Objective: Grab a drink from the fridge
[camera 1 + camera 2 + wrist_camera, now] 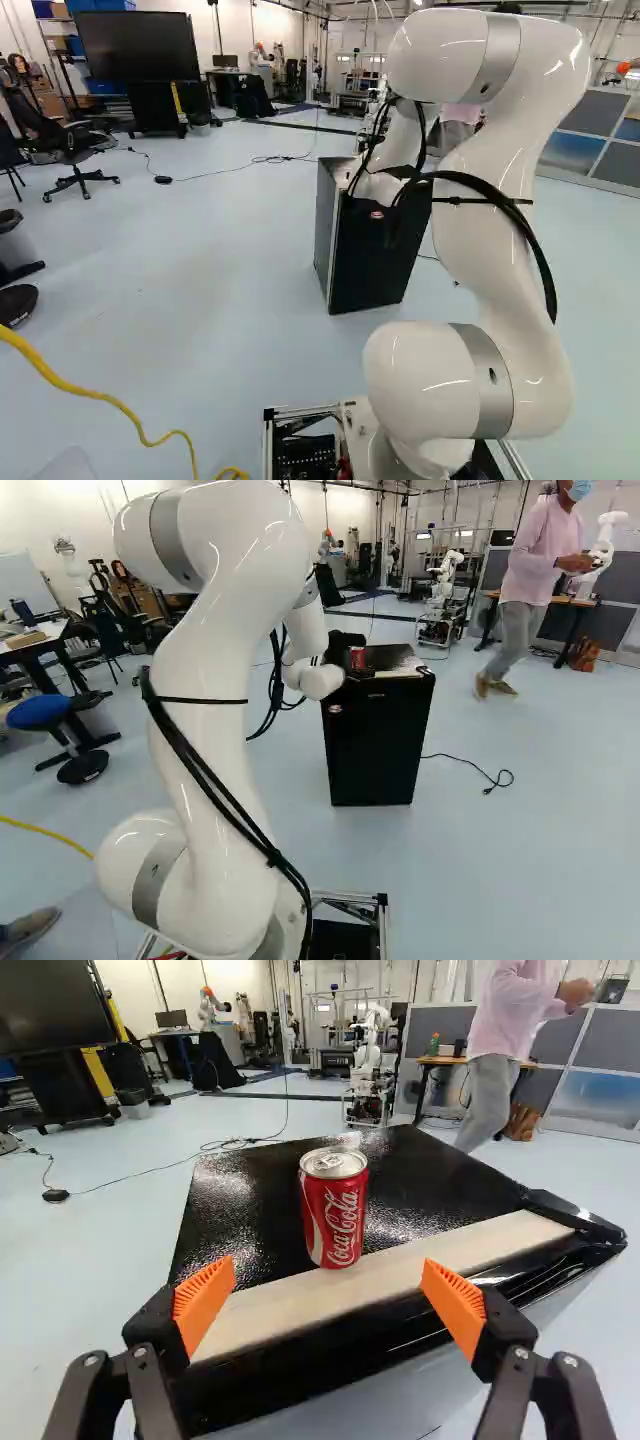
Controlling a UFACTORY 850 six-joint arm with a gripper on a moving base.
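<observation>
The black gripper is at the top of the small black fridge, close to the red can, in the right base view. In the wrist view the gripper stands open, orange pads wide apart, nothing between them. Ahead of the fingers the red drink can stands upright on the fridge's glossy top, touching or just behind the pale strip along the near edge. The fridge's dark front shows in both base views and its door looks closed.
A person walks at the right, beyond the fridge. A power cable lies on the floor beside the fridge. Another robot stands farther back. A yellow cable and a wheeled chair are at the left.
</observation>
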